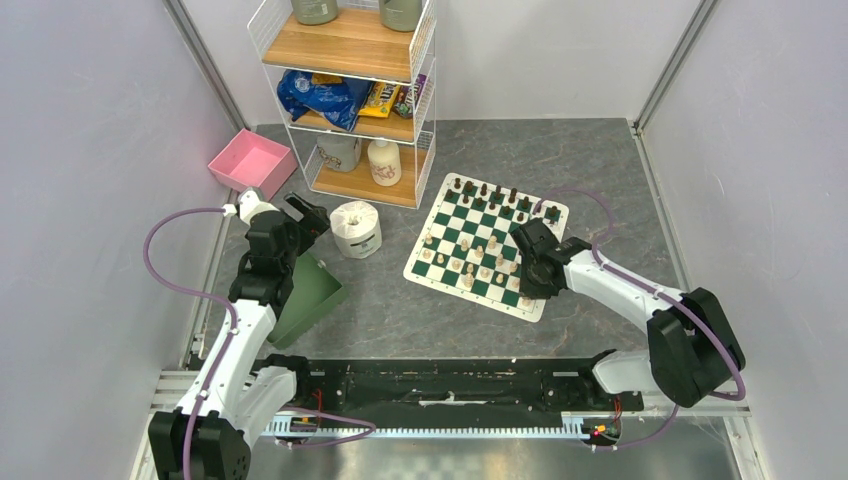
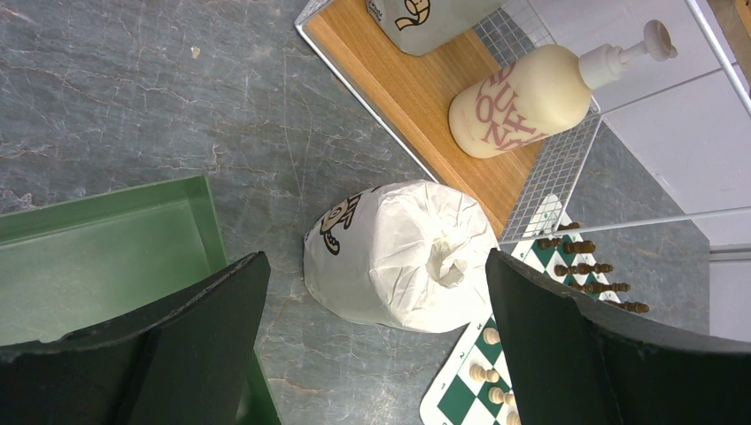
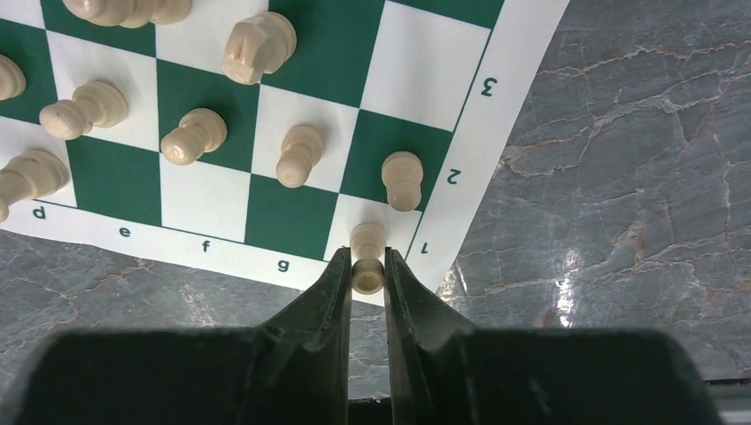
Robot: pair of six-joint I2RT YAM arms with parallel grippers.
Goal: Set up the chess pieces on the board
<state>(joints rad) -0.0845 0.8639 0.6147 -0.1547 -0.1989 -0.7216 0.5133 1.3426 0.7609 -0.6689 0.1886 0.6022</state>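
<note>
Robot lab cell: white partitions [image 1: 90, 120], mounting rail [image 1: 450, 431].

Bright, even overhead light; faint glare on the table [image 3: 567, 270]; short soft shadows beside the chess pieces [image 3: 298, 155]

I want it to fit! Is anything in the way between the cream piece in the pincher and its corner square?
Nothing visible is. The right gripper is shut on the cream piece right over the white corner square, and that square is bare. The nearest pawn stands one square further in, not touching it.
</note>
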